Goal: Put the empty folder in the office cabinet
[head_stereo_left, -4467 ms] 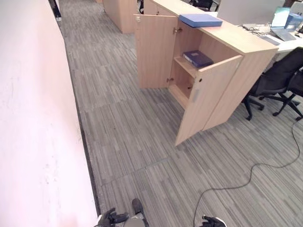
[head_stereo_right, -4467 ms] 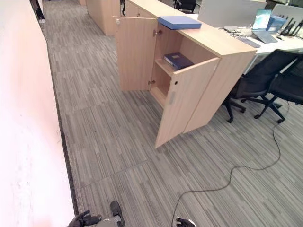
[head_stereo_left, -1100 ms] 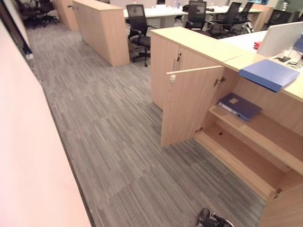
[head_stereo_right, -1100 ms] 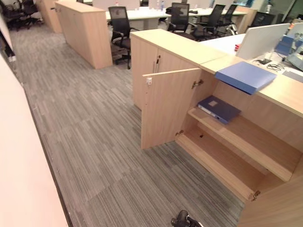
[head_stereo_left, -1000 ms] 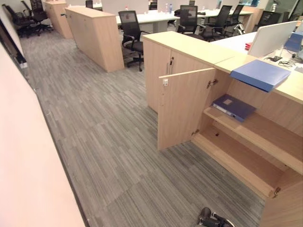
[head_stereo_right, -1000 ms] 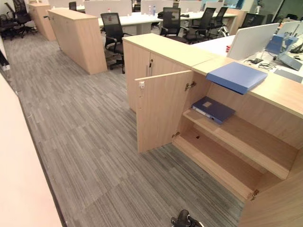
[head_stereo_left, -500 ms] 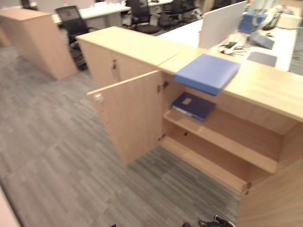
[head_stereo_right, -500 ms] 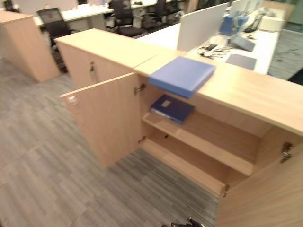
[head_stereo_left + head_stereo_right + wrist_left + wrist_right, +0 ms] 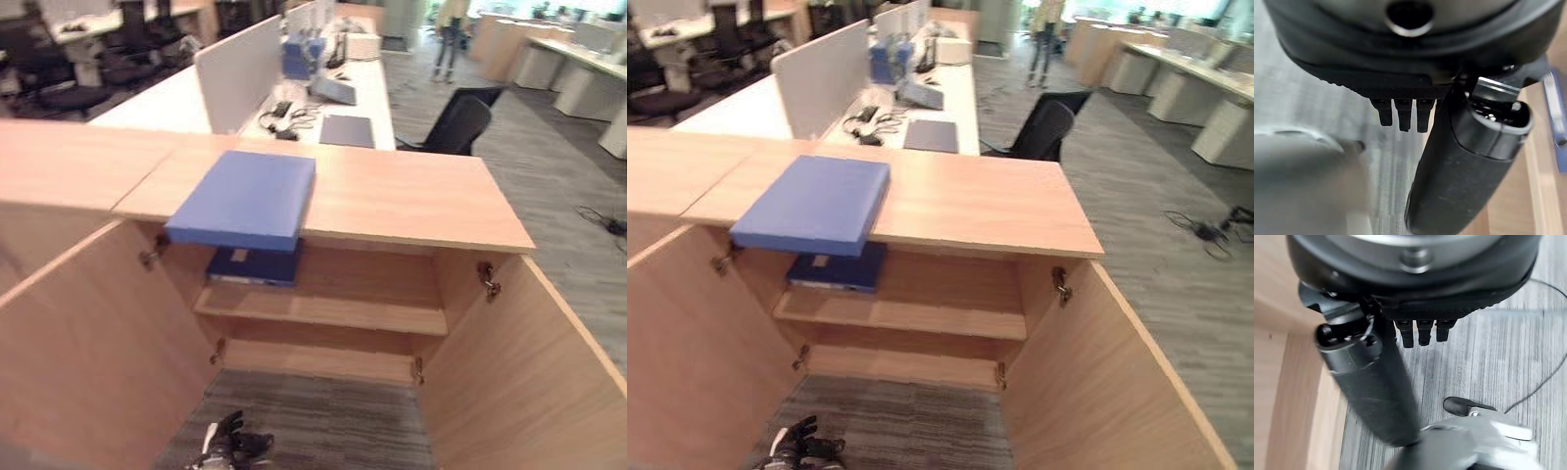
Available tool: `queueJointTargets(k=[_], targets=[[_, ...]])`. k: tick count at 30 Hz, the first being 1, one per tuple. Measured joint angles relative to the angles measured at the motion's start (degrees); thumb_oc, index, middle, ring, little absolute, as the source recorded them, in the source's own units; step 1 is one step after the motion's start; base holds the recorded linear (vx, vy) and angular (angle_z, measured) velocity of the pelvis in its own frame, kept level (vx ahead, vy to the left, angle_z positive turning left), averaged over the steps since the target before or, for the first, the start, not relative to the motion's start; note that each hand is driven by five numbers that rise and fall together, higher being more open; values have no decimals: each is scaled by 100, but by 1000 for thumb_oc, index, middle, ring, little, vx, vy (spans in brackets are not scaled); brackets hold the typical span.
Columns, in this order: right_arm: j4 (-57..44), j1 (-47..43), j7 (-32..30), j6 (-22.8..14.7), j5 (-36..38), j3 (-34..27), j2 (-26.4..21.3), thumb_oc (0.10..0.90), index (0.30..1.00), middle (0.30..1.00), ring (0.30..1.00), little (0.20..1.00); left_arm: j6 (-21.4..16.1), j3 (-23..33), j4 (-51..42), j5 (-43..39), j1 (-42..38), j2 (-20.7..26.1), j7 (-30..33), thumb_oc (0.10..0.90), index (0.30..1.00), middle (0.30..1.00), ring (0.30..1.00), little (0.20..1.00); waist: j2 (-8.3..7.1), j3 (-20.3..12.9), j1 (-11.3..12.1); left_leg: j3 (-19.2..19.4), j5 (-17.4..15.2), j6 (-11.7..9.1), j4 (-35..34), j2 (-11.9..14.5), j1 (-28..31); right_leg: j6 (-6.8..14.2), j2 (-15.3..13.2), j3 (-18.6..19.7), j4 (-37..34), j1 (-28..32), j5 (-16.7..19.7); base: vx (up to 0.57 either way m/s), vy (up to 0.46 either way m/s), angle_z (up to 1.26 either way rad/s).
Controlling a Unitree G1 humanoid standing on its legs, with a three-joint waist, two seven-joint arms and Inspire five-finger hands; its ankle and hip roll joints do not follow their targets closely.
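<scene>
Now you see two folders at the open office cabinet (image 9: 392, 201), whose two doors stand wide apart. One blue folder (image 9: 247, 198) lies flat on the cabinet's top, at its left part, and its near edge sticks out a little over the front. It is a plain, thick, light blue folder, closed, with nothing lying on it. The second, a dark blue folder (image 9: 253, 265), lies on the upper shelf (image 9: 333, 311) just under the first one, and it has a small pale label on its cover. You can count two shelves inside the cabinet, and the lower one is bare. The left hand (image 9: 1449, 166) hangs low over the carpet; its fingers are spread and it holds nothing. The right hand (image 9: 1376, 382) is likewise open and holds nothing, beside the wooden door.
</scene>
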Motion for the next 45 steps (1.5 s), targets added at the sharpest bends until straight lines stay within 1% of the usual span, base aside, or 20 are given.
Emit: queueJointTargets(k=[2, 5, 6, 11, 17, 21, 24, 25, 26, 28, 29, 30, 31, 33, 34, 35, 37, 38, 40, 45], targets=[[49, 37, 2, 13, -90, -16, 45, 800, 900, 900, 900, 900, -22, 133, 126, -146, -35, -55, -26, 800, 900, 900, 900, 900, -89, 0, -34, 211, -72, -13, -262, -65, 166, 141, -161, 10, 36, -39, 37, 78, 113, -24], [41, 75, -32, 17, -211, -77, -33, 800, 900, 900, 900, 900, 23, 487, 464, -775, 85, -231, -56, 800, 900, 900, 900, 900, 78, -3, -51, 420, -465, -36, -1096, -71, 753, 296, -149, 27, 0, 62, -64, 70, 167, -10], [43, 95, -35, 43, -208, -146, 15, 800, 900, 900, 900, 900, 38, 551, 569, -960, 104, -228, -113, 800, 900, 900, 900, 900, 73, -2, -62, 472, -462, -28, -1240, -146, 828, 331, -183, 28, -16, 71, -71, 36, 122, -10], [-43, 97, -28, 38, -211, -179, 16, 800, 900, 900, 900, 900, 55, 717, 471, -1356, 400, -69, -284, 800, 900, 900, 900, 900, 17, -58, -47, 538, -601, 114, -1264, -357, 908, 540, -445, 67, 98, 45, -158, 10, 94, -4], [-76, 118, -22, 100, -216, 12, -33, 800, 900, 900, 900, 900, 105, 732, 467, -1813, 685, -90, -486, 800, 900, 900, 900, 900, 136, -332, -11, 554, -593, 124, -1264, -354, 799, 479, -425, 61, 55, -44, -99, 25, 56, 0], [-82, 122, 12, 101, -441, 285, -138, 800, 900, 900, 900, 900, 168, 719, 382, -1814, 694, -137, -519, 800, 900, 900, 900, 900, 119, -491, 106, 535, -533, 156, -1242, -360, 785, 475, -418, 47, 26, -33, -87, 40, 29, 3], [-220, 143, 13, 140, -609, 372, -137, 800, 900, 900, 900, 900, 161, 647, -194, -1814, 771, -135, -413, 800, 900, 900, 900, 900, 81, -503, 119, 440, -469, 144, -1240, -375, 754, 482, -402, -33, 35, 2, -83, -1, 32, 16], [-456, 181, 6, 222, -651, 404, -185, 800, 900, 900, 900, 900, 345, 725, -967, -1965, 926, -108, -272, 800, 900, 900, 900, 900, 71, -506, 122, 384, -437, 156, -1240, -375, 722, 479, -387, -92, 26, 7, -81, -29, 53, 24], [-819, 314, 7, 269, -664, 400, -233, 800, 900, 900, 900, 900, 516, 737, -2323, -2146, 1346, -24, -124, 800, 900, 900, 900, 900, 89, -465, 111, 329, -406, 150, -1244, -363, 656, 478, -359, -145, 33, -27, -80, -27, 31, 27], [-1123, 457, 8, 263, -662, 345, -236, 800, 900, 900, 900, 900, 378, 723, -4073, -2193, 1656, 182, -117, 800, 900, 900, 900, 900, 55, -444, 177, 215, -363, 140, -1242, -353, 586, 475, -320, -242, 44, -47, -79, 1, 19, 25], [-1132, 462, 6, 256, -660, 215, -237, 800, 900, 900, 900, 900, 20, 768, -4538, -2147, 1434, 260, -110, 800, 900, 900, 900, 900, 102, -458, 290, 198, -378, 140, -1262, -352, 589, 495, -314, -257, 48, -40, -98, 21, 26, 15], [-1132, 462, 6, 256, -660, 215, -237, 800, 900, 900, 900, 900, 20, 768, -4538, -2147, 1434, 260, -110, 800, 900, 900, 900, 900, 102, -458, 290, 198, -378, 140, -1262, -352, 589, 495, -314, -257, 48, -40, -98, 23, 19, 6], [-1159, 335, 18, 200, -665, 92, -210, 800, 900, 900, 900, 900, 42, 1049, -5351, -1825, 1322, 550, 74, 800, 900, 900, 900, 900, 216, -454, 274, 188, -451, 113, -1268, -341, 577, 538, -308, -263, 44, -53, -125, 0, 0, 0], [-1148, 288, 20, 128, -665, -29, -181, 800, 900, 900, 900, 900, -53, 1260, -5683, -1378, 1237, 829, 145, 800, 900, 900, 900, 900, 303, -459, 279, 181, -463, 100, -1267, -342, 538, 543, -308, -267, 27, -83, -104, 15, 10, 1], [-1085, 249, 18, 96, -665, -40, -181, 800, 900, 900, 900, 900, -10, 1562, -5793, -764, 981, 1035, 365, 800, 900, 900, 900, 900, 423, -455, 365, 187, -463, 99, -1267, -366, 524, 521, -352, -287, -38, -72, -49, 35, 16, 1], [-933, 256, 24, 43, -666, -118, -124, 800, 900, 900, 900, 900, 105, 1683, -6001, -329, 910, 1146, 533, 800, 900, 900, 900, 900, 440, -447, 409, 198, -463, 100, -1266, -368, 512, 503, -330, -284, -71, -69, -9, 0, 0, 0], [-628, 181, 12, 15, -721, -205, -4, 800, 900, 900, 900, 900, 140, 2169, -6721, 953, 808, 1223, 952, 800, 900, 900, 900, 900, 412, -438, 557, 194, -424, 148, -1264, -418, 513, 522, -372, -293, -138, -31, 41, 12, 13, 5], [-623, 167, -9, 20, -787, -231, 7, 800, 900, 900, 900, 900, -5, 2360, -6940, 1514, 714, 1255, 1212, 800, 900, 900, 900, 900, 411, -444, 588, 182, -364, 198, -1251, -496, 533, 563, -431, -314, -165, 36, 51, 15, 18, 14], [-419, 109, -35, 3, -909, -223, 77, 800, 900, 900, 900, 900, 221, 2348, -7026, 1957, 458, 1374, 1307, 800, 900, 900, 900, 900, 352, -411, 592, 165, -361, 210, -1243, -555, 581, 582, -468, -386, -210, 142, 50, 15, 17, 13], [-198, -21, -39, 5, -1097, -235, 286, 800, 900, 900, 900, 900, 272, 2226, -7460, 3098, -140, 1386, 1524, 800, 900, 900, 900, 900, 163, -381, 515, 193, -411, 193, -1265, -556, 638, 601, -492, -361, -202, 165, 38, 4, 5, -4]])
